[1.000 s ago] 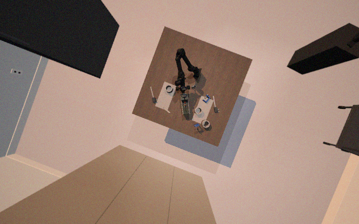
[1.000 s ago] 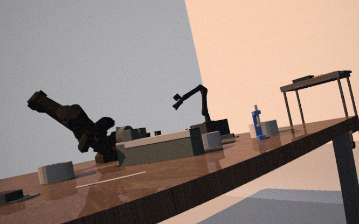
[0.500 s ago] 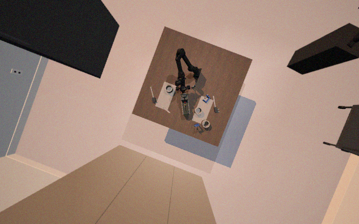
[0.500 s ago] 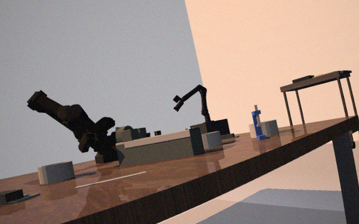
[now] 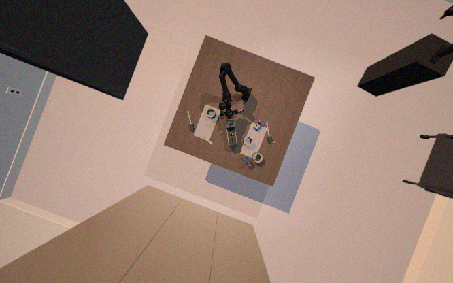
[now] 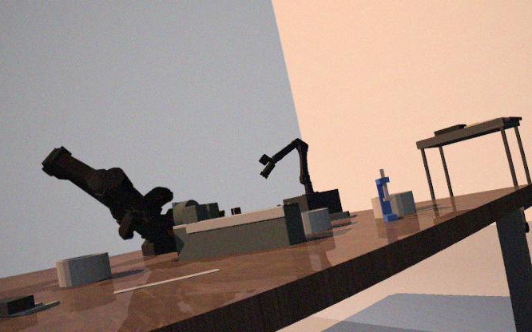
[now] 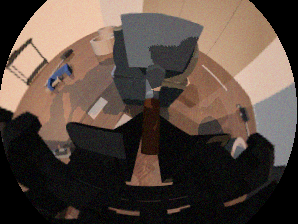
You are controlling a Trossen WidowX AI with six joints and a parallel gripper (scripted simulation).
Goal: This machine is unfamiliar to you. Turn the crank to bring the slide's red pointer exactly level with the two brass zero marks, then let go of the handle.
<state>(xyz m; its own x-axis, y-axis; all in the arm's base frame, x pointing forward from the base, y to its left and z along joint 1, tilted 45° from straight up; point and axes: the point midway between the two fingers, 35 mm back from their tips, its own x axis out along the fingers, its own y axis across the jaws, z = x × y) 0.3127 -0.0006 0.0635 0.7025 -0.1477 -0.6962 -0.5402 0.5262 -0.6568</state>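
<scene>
The machine point(image 5: 233, 140) point(image 6: 235, 239) is a long grey-green housing on the table, with a pale top edge in the exterior view. Its blocky grey end point(image 7: 137, 40) fills the upper middle of the wrist view. The brown crank handle point(image 7: 151, 125) stands between my fingers. My gripper point(image 7: 149, 115) is shut on it, at the machine's end nearest the arm. A tiny red pointer point(image 5: 231, 130) shows on the slide in the top view, with yellowish specks beside it. It is too small to tell whether it is level with the brass marks. The arm partly hides the crank.
Round pale containers point(image 5: 211, 113) point(image 5: 247, 141) point(image 5: 257, 157) stand on both sides of the machine. A blue clamp-like object point(image 5: 258, 122) lies on the pale right-hand sheet point(image 5: 258, 132); another blue object point(image 5: 245, 159) point(image 6: 385, 202) stands near the table's edge. A thin white strip point(image 6: 164, 281) lies beside the machine.
</scene>
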